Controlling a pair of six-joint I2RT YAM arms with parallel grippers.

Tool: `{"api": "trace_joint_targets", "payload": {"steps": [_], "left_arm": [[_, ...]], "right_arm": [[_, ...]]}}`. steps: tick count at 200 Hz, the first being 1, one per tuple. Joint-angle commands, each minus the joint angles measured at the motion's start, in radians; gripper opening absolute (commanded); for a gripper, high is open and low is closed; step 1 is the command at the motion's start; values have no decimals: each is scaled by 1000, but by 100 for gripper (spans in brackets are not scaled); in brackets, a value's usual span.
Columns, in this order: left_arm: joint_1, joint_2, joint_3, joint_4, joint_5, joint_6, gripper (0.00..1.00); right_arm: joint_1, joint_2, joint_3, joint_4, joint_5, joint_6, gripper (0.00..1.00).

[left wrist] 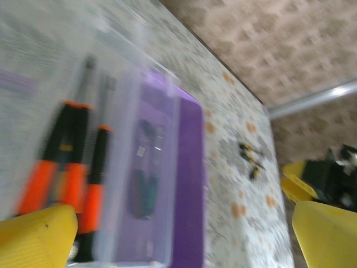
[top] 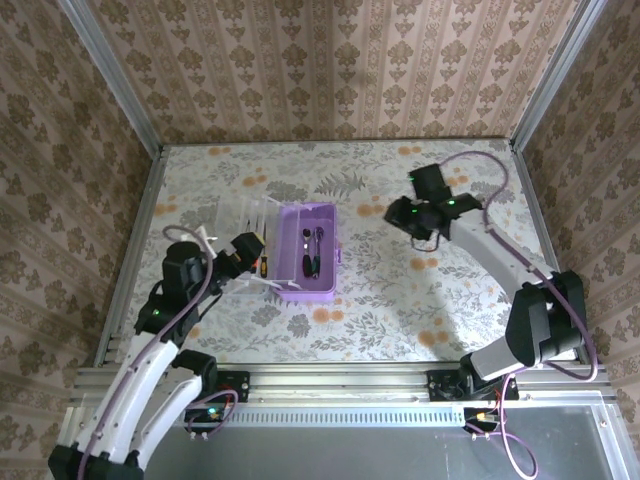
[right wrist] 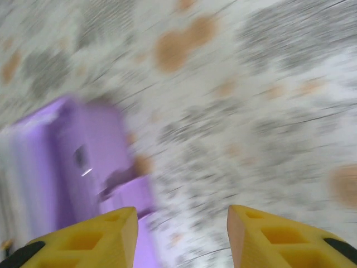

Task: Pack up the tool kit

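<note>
Hovering wide open and empty over orange-handled tools point(left wrist: 67, 162) by the clear lid point(top: 240, 215), left gripper point(left wrist: 184, 218) seems set to load the purple box point(top: 306, 294) beside them; right gripper point(right wrist: 181, 223), half open and empty, idles to its right.

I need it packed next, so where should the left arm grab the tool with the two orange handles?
Probably across both orange handles, midway, where they run close together. Come down from above with the left gripper, open, with the handle ends pointing towards it. The tool lies flat near a clear wall beside the purple box, so a sideways approach looks cramped.
</note>
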Motion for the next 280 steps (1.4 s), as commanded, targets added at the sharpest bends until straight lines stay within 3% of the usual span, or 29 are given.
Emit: {"api": "trace_joint_targets", "payload": {"steps": [1, 36, 57, 108, 193, 280], "left_arm": [[-114, 61, 34, 155, 83, 59, 100], [-268, 136, 61, 171, -21, 98, 100], [-285, 151, 57, 173, -30, 87, 100], [-287, 93, 23, 150, -85, 85, 100], [-287, 61, -13, 147, -98, 72, 100], [-287, 9, 5, 71, -144, 103, 100]], "right_arm": [[-123, -21, -29, -92, 130, -77, 50], [-294, 111, 65, -114, 126, -144, 50], [-355, 247, 169, -155, 128, -160, 47], [-390, 470, 317, -208, 159, -167, 46], [-402, 590, 333, -201, 121, -186, 40], [-421, 541, 281, -156, 99, -170, 19]]}}
